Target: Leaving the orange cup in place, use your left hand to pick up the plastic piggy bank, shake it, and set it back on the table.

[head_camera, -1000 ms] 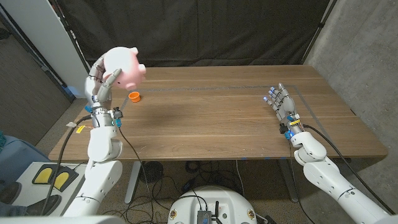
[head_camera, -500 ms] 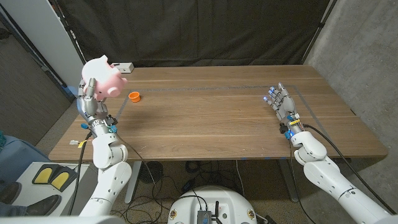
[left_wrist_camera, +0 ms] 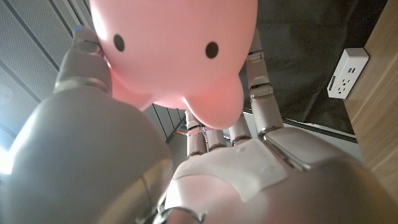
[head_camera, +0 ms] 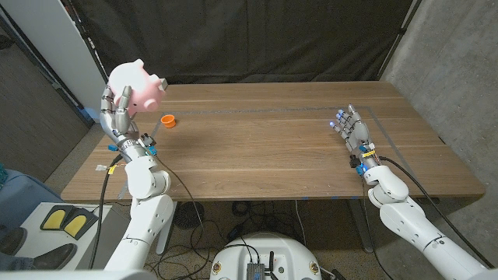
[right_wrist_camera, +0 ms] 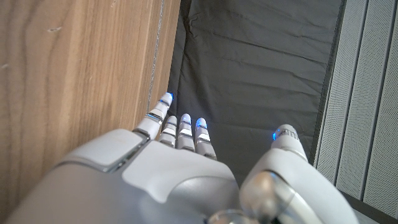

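Robot lab/test cell: black curtain backdrop (head_camera: 249, 35) behind the wooden table (head_camera: 272, 148), bare concrete wall (head_camera: 455, 70) beyond the right hand, loose cables (head_camera: 233, 214) on the floor, foot pedals (head_camera: 66, 222) below the left arm.

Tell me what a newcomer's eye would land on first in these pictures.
First, the pink piggy bank, held up in the air by the left hand over the table's far left corner; in the left wrist view its two dark eyes show. Next, the small orange cup standing on the wooden table just beside it. The right hand waits near the table's right side, holding nothing.
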